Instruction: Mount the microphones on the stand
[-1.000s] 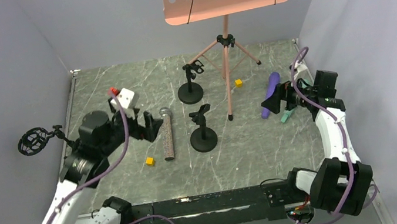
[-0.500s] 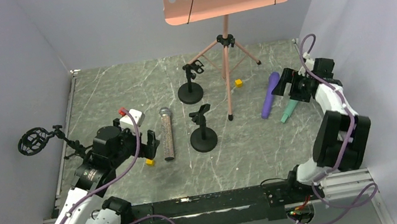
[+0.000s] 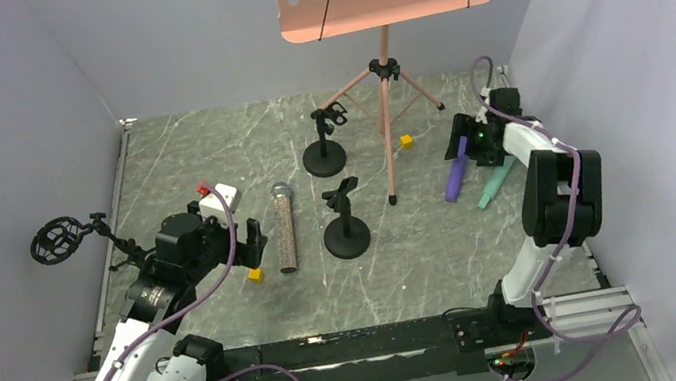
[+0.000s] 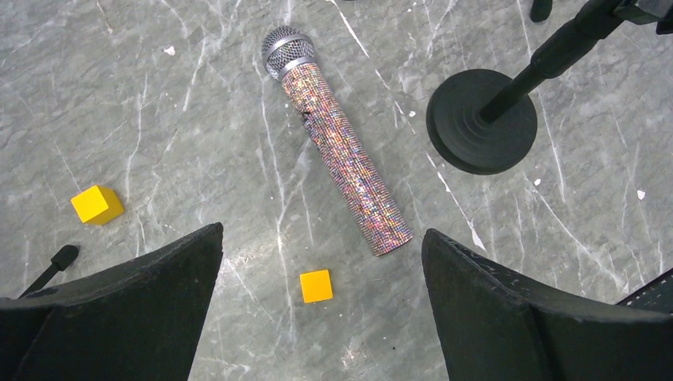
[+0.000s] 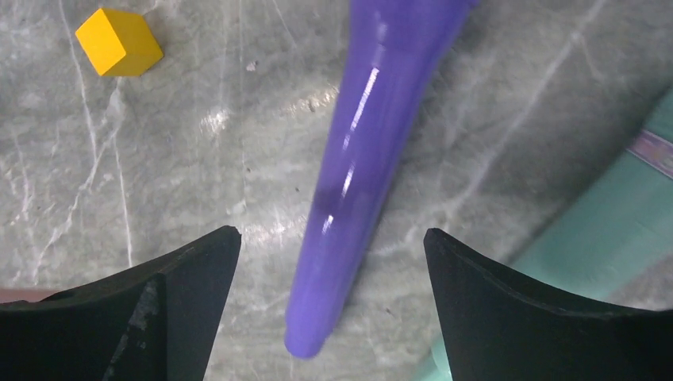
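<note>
**Left.** The left pincer (image 4: 321,234) hangs spread wide above the surface (image 3: 425,258) and holds nothing. Within the last second its arm has drawn back toward the near edge. The glittery microphone (image 4: 341,155) therefore lies ahead of the fingertips rather than beside them. It is flat on the surface with its silver mesh head pointing away. 1 yellow cube (image 4: 317,286) sits below the gap between the jaws, and a 2nd cube (image 4: 97,204) lies off to the left.

**Centre.** 2 black round-base stands are upright, the near stand (image 3: 345,225) and the far stand (image 3: 323,147). Both clips are empty. The pink music stand (image 3: 387,92) is behind them.

**Right.** The right pincer (image 5: 332,234) has swung in from the wall side and now straddles the purple microphone (image 5: 369,143). Its jaws stand apart, with a gap visible on each side, so there is no contact yet. The mint-green microphone (image 5: 627,214) lies just beside it, untouched.

**Finding.** 0 of 3 microphones are mounted. The right arm appears committed to gripping the purple one first. The left arm looks lined up on the glittery one.
</note>
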You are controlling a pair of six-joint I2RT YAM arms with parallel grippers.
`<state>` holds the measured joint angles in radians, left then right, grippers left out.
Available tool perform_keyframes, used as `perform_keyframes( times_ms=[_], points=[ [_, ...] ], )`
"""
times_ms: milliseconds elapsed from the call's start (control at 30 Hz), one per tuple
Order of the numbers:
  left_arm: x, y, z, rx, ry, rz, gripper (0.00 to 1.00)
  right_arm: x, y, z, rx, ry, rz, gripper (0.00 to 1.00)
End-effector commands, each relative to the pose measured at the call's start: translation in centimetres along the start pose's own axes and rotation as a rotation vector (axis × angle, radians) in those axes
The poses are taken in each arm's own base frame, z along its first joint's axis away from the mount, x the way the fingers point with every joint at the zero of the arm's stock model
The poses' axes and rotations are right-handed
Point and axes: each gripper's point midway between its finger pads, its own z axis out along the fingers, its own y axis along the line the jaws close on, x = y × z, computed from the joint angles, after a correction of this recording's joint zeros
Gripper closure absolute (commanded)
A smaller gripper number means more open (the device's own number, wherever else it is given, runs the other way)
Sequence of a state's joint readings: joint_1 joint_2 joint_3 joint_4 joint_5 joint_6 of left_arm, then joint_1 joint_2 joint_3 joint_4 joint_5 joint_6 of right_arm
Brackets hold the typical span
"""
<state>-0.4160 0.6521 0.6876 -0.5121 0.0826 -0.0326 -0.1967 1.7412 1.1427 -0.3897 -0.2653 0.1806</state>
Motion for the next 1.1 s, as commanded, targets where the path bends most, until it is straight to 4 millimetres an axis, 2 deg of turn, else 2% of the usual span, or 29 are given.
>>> perform_keyframes(
  times_ms=[0,200,633,767,900,1067],
  points=[
    [-1.9,0.2,-0.1,0.002,-0.058,0.01,0.01,-2.6,-0.1,1.3,0.131,-0.066,-0.014,0.09],
    [-1.9,0.2,-0.1,0.003,-0.066,0.006,0.01,-1.9,-2.2,2.6,0.274,-0.051,0.003,0.09],
    [-2.0,0.3,0.2,0.013,-0.064,-0.003,0.01,-0.8,-1.3,5.1,0.238,-0.026,-0.004,0.28],
    [-2.2,0.2,0.1,0.021,-0.081,-0.003,0.01,-0.4,-1.1,5.2,0.22,-0.023,0.004,0.37],
    [-2.4,0.2,0.0,0.027,-0.094,-0.005,0.01,-0.4,-0.6,5.0,0.191,-0.051,0.013,0.58],
    [-2.5,0.1,0.0,0.037,-0.099,-0.007,0.01,-1.1,0.1,3.9,0.104,-0.074,0.051,0.76]
  ],
)
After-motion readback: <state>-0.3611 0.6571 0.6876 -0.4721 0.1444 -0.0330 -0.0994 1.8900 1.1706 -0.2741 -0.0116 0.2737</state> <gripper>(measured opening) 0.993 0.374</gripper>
